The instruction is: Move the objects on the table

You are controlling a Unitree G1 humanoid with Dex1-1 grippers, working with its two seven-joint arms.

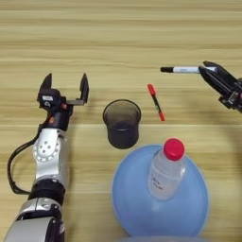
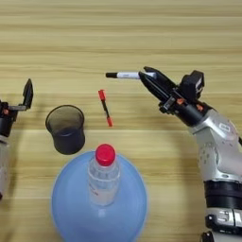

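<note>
My right pincer [image 2: 147, 75] grips the white-barrelled marker [image 2: 126, 75] by its rear end, black cap pointing toward my left; whether it is raised off the wooden desk [image 1: 118, 28] I cannot tell. The thin dark pen [image 1: 156, 102], red at both ends, lies flat on the desk between the marker and the dark translucent cup [image 1: 122, 124]. My left pincer [image 1: 65, 87] sits left of the cup, fingers spread wide around nothing. Nearer me, a red-capped clear bottle [image 1: 166, 169] stands upright on a blue plate [image 1: 132, 208].
</note>
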